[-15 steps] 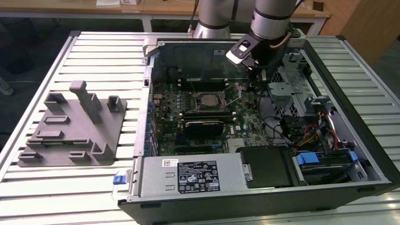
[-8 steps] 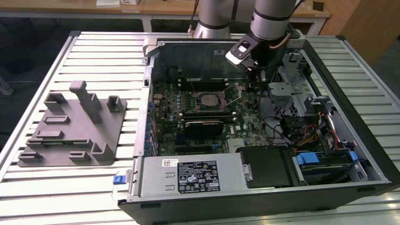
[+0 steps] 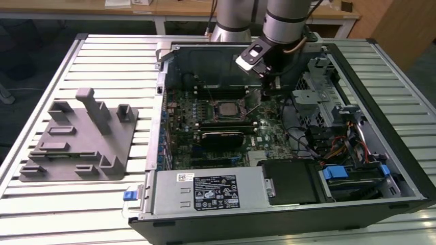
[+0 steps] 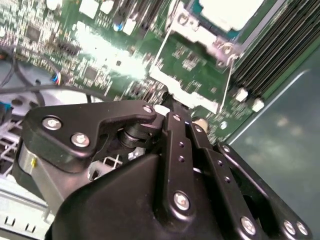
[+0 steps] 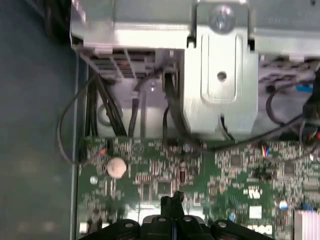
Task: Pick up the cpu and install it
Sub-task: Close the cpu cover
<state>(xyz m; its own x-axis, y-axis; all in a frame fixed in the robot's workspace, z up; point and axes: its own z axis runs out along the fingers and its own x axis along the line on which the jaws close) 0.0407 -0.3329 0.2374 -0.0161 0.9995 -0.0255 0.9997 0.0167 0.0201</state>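
Inside mobo socket [image 4: 194,29], cpu [image 4: 227,9] nr jaws, apart

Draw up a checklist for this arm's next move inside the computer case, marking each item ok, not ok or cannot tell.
1. Gripper free of load: ok, shut with nothing in it.
2. cpu in the socket: ok, its pale top appears to sit inside it.
3. Socket lever latched: cannot tell.
4. Black cables clear of the gripper: ok.
5. Computer case open: ok.
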